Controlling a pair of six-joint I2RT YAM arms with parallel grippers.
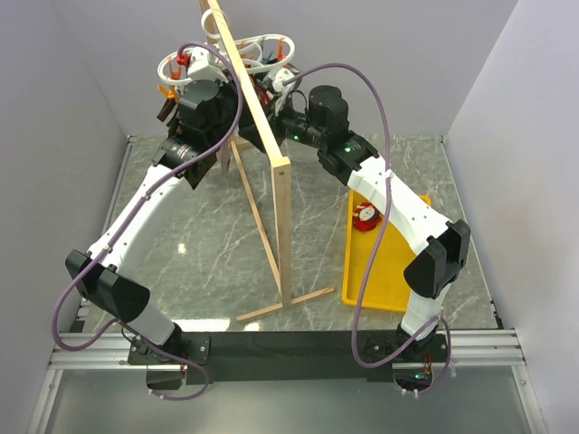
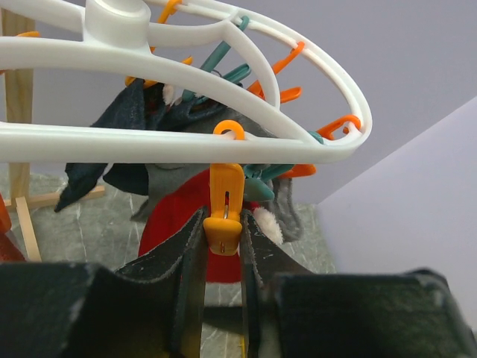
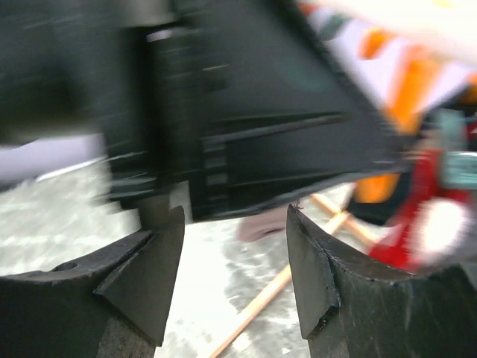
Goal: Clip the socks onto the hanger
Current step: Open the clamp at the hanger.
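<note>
The left hand [image 2: 223, 227] is clenched on the lower end of an orange clip [image 2: 226, 186], which hangs from the hanger [image 2: 134, 142] just above the hand. Only this wrist view shows that grip, and also a red sock [image 2: 175, 224] close behind the fingers. The right hand [image 3: 235, 216] is released, with nothing between its fingers, and its own view is blurred. Only the top view shows a second red sock [image 1: 366, 217]. It lies in the yellow tray [image 1: 384, 285] on the desk [image 1: 208, 235], well apart from the right hand and back toward its base.

Hanger [image 2: 112, 26] and clip [image 2: 225, 201] are glossy plastic, sock [image 2: 168, 216] soft cloth, rack [image 1: 282, 217] bare matt wood.
</note>
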